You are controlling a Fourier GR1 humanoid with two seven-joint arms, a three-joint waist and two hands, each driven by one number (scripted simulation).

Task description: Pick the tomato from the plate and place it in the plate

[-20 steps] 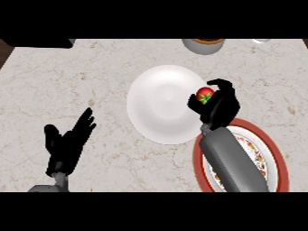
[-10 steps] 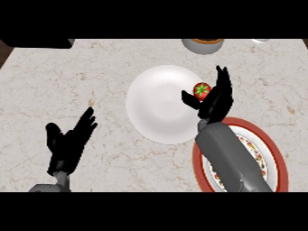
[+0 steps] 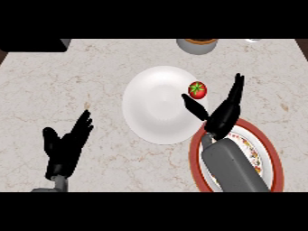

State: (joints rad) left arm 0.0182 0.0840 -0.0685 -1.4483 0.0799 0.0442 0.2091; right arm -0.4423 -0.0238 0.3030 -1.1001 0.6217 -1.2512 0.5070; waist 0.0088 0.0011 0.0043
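saw the small round red tomato (image 3: 197, 90), green stalk on top, lying on the right-hand part of the plain white round plate (image 3: 153, 115), near its rim. found the black right hand (image 3: 219, 116) just beside it, over the plate's right edge, opened wide: fingers (image 3: 235, 90) straight, pointing up the counter to the right of the tomato, thumb (image 3: 195, 107) stretched out below it, curled round nothing. could not tell whether the thumb's tip touched the tomato. noted the grey right forearm (image 3: 233, 169) crossing the round red-rimmed patterned plate (image 3: 273, 158), just beside the white one. spotted the black left hand (image 3: 66, 146) low at the left above the pale marbled counter (image 3: 63, 81), fingers up and relaxed, empty, well apart from both plates.
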